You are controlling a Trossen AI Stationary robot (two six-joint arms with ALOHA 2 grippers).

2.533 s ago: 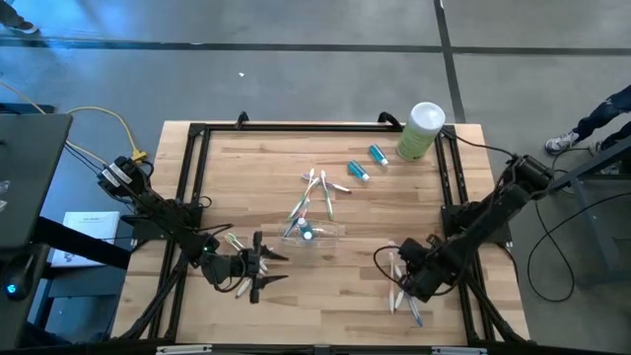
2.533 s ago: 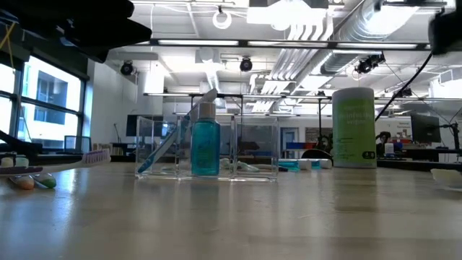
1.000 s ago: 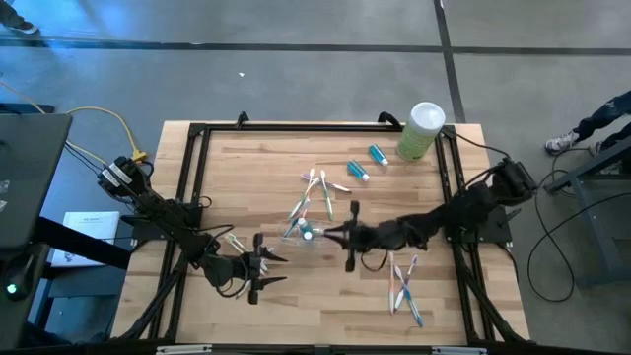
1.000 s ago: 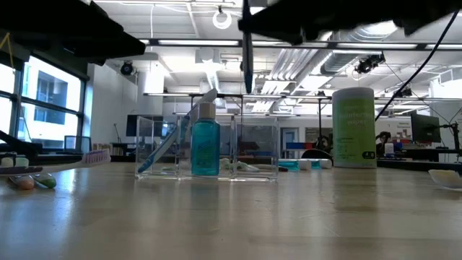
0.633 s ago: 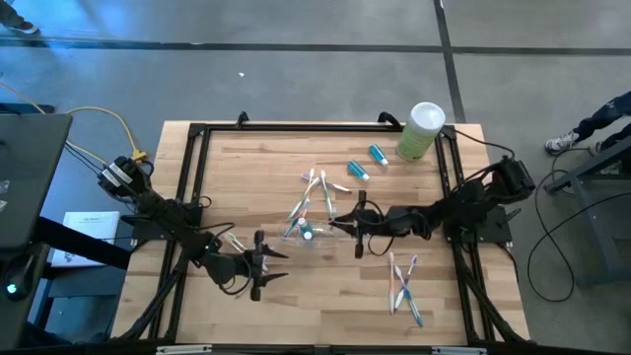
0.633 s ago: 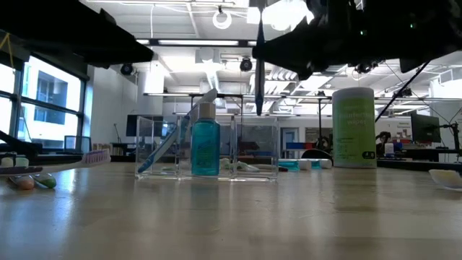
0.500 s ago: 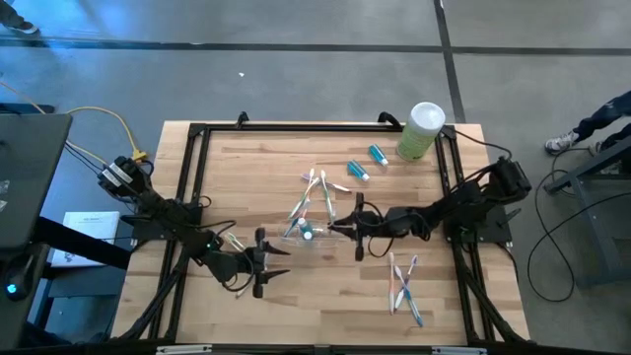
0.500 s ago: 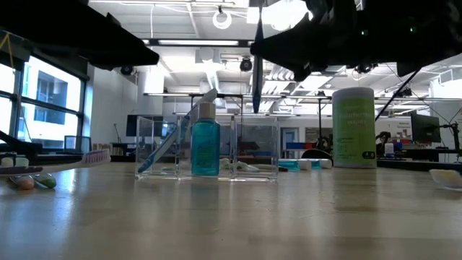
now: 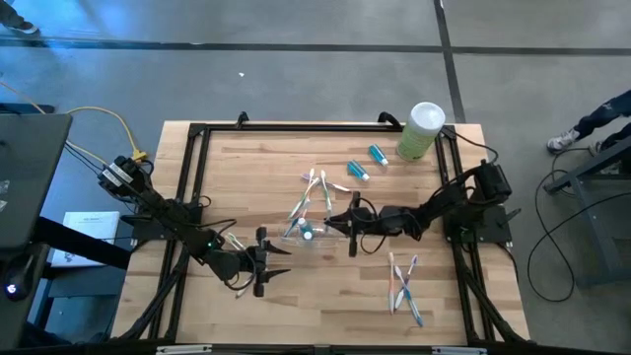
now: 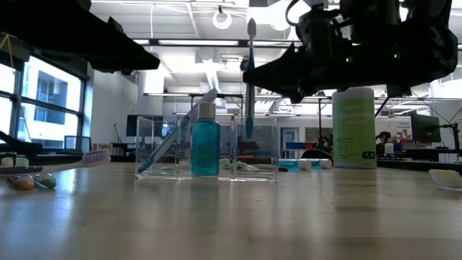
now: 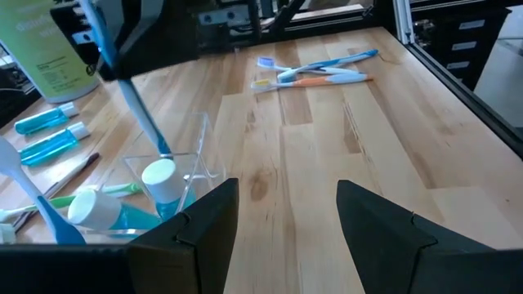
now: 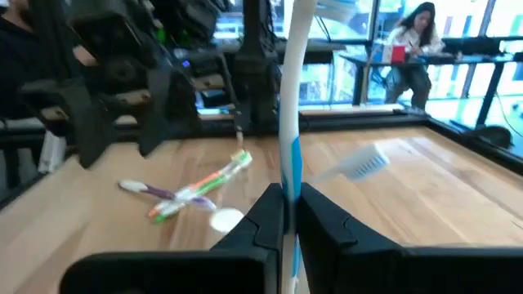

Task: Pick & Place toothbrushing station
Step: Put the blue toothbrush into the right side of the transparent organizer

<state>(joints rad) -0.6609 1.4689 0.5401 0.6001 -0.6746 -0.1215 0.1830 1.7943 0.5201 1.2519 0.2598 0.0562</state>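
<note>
Right claw (image 9: 352, 225) (clamping blue toothbrush (image 10: 250, 79)) now lower, tip seemingly entering clear cup (image 10: 208, 146).

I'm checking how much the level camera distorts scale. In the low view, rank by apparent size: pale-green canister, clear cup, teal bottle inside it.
1. Clear see-through cup, widest.
2. Pale-green white-lidded canister, though it stands farther back, so unsure.
3. Teal bottle, smallest.
</note>
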